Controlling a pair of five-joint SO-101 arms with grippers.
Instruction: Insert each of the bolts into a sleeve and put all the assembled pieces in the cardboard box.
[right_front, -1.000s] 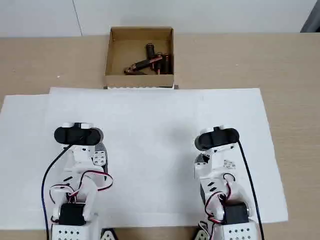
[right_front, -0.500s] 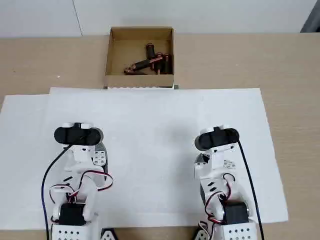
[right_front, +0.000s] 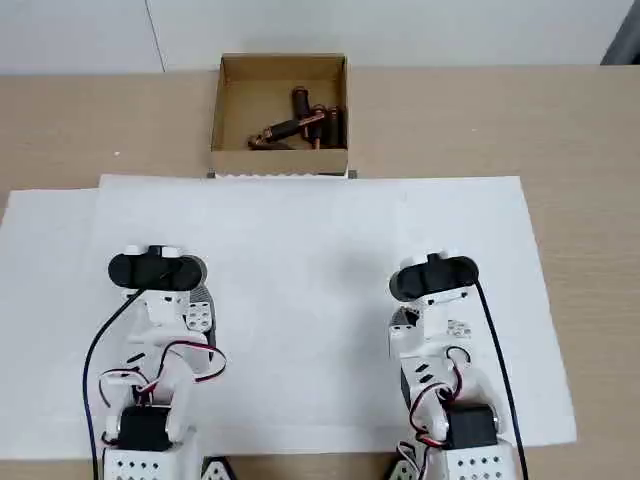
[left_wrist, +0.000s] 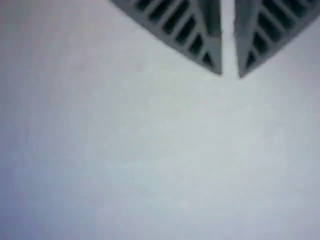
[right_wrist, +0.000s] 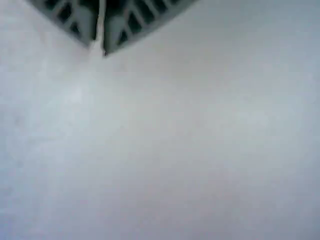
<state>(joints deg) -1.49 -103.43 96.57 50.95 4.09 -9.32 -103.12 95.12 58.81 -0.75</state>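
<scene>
The cardboard box (right_front: 229, 112) stands on the bare table just beyond the far edge of the white paper. Inside it, toward its right side, lies a heap of several dark bolt-and-sleeve pieces (right_front: 300, 125). Both arms are folded back near the front edge, far from the box: the left arm (right_front: 157, 271) and the right arm (right_front: 432, 279). My left gripper (left_wrist: 230, 74) points down at bare white paper, its fingers together with a thin slit between them and nothing held. My right gripper (right_wrist: 99, 49) is also shut over plain paper, holding nothing.
A large white paper sheet (right_front: 320, 250) covers the table between the arms and the box. Bare wooden tabletop (right_front: 500, 120) lies to either side of the box. Cables run along both arms.
</scene>
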